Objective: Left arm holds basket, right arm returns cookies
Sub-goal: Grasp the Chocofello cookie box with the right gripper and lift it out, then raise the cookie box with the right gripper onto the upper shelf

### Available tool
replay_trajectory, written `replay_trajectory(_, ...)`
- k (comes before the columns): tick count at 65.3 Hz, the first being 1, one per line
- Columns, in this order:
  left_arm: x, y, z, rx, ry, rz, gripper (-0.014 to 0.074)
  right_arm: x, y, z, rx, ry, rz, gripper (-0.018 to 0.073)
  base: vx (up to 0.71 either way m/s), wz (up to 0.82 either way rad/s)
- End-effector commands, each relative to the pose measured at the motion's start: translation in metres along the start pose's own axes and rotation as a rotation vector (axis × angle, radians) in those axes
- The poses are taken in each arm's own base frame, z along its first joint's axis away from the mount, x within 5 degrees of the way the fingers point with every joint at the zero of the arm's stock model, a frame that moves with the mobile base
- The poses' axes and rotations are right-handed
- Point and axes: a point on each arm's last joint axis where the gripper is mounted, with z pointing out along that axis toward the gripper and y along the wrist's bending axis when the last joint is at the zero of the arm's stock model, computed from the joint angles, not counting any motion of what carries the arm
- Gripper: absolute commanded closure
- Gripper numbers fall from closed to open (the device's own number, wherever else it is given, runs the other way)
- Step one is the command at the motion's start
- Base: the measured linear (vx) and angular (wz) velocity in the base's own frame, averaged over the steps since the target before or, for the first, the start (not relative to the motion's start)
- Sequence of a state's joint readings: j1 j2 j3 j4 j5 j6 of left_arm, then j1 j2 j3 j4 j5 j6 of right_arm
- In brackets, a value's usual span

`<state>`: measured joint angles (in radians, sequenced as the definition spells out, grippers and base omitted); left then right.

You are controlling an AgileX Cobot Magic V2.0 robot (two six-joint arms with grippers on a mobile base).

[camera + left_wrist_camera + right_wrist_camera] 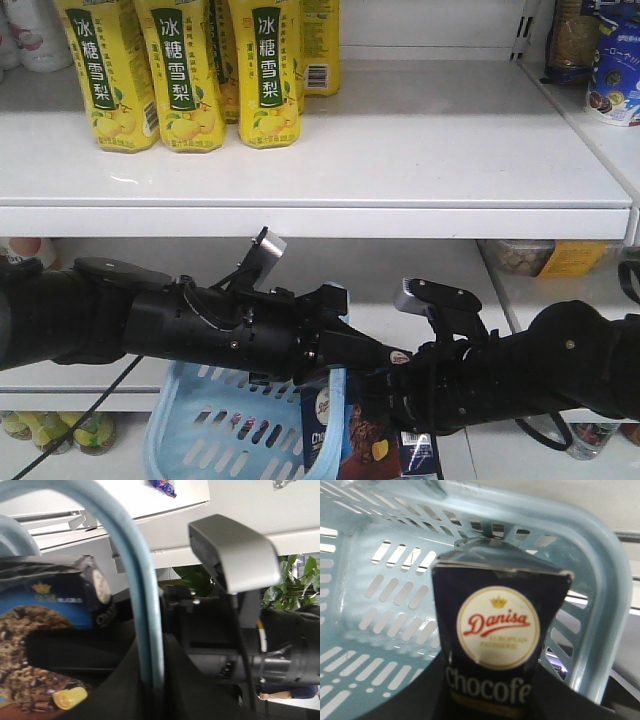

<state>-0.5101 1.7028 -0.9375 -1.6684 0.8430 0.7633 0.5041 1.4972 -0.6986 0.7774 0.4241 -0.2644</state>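
Observation:
The light blue basket (pixel 215 430) hangs low in the front view, below the shelf. My left gripper (pixel 335 350) is shut on its pale blue loop handle (pixel 145 605); in the left wrist view the handle runs down between the dark fingers of the left gripper (pixel 152 690). The cookies (pixel 497 630), a navy box with a round white Danisa logo, stand upright between the fingers of my right gripper (pixel 487 700), over the basket's slotted inside (pixel 380 580). In the front view the cookies (pixel 345 435) sit at the basket's right rim, with the right gripper (pixel 395 400) shut on them.
Yellow drink bottles (pixel 190 70) stand at the left of the white upper shelf (pixel 420 150). Packaged goods (pixel 612 70) fill the neighbouring shelf at the right. A lower shelf behind the arms holds a tub (pixel 520 258). Small bottles (pixel 60 430) sit at the bottom left.

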Motion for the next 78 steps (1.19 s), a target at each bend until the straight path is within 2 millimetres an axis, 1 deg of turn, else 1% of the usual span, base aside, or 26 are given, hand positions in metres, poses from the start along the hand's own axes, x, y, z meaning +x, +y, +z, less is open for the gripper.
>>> replay_trajectory(1,-0.009,-0.028,-0.011,0.093,-0.093,0.051,0.0603,-0.011,0.010,-0.020,-0.038,-0.097,-0.024,0.0405,0.00,0.00)
replay_trajectory(23,-0.009,-0.028,-0.011,0.093,-0.093,0.051,0.0603,-0.008,0.017,-0.044,-0.058,-0.129,-0.080,0.0400,0.00,0.00)
replay_trajectory(42,-0.009,-0.028,-0.011,0.093,-0.093,0.051,0.0603,-0.003,0.020,-0.072,-0.033,-0.185,-0.147,0.0396,0.00,0.00)
replay_trajectory(57,-0.009,-0.028,-0.011,0.093,-0.093,0.051,0.0603,0.001,0.019,-0.101,0.027,-0.281,-0.169,0.0391,0.00,0.00)
replay_trajectory(69,-0.009,-0.028,-0.011,0.093,-0.093,0.051,0.0603,0.008,0.017,-0.127,0.074,-0.352,-0.194,0.0389,0.00,0.00)
replay_trajectory(78,-0.009,-0.028,-0.011,0.093,-0.093,0.051,0.0603,0.019,0.017,-0.155,0.081,-0.436,-0.212,0.0389,0.00,0.00)
